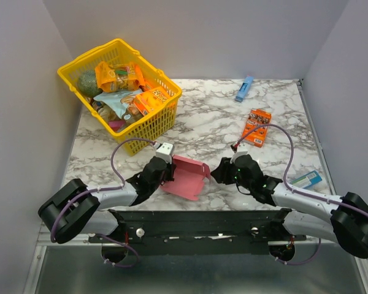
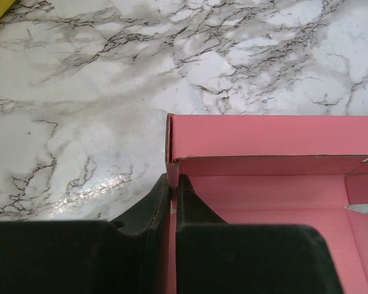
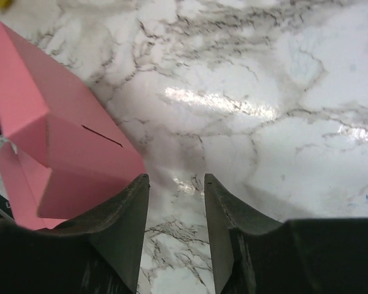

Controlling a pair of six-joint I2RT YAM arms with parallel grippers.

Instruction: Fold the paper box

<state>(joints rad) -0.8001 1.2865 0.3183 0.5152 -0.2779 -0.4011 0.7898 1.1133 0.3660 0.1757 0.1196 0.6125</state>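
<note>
**Pink box half up, left arm has a wall pinched**

Closest to the arm bases, the plain pink thin-card box [image 1: 187, 177] sits partly folded on the white marble-pattern table [image 1: 214, 122], between the two arms. The left fingers [image 2: 161, 205] are pinching one upright side wall, right at a corner. The right fingers [image 3: 129, 208] are spread with marble showing between them. A box corner sits just beside one finger, can't tell if it touches. Further back there's an orange printed snack box [image 1: 257, 127], then a yellow plastic basket [image 1: 153, 125] of groceries at far left, and a slim blue box [image 1: 244, 89] near the back wall.
</note>
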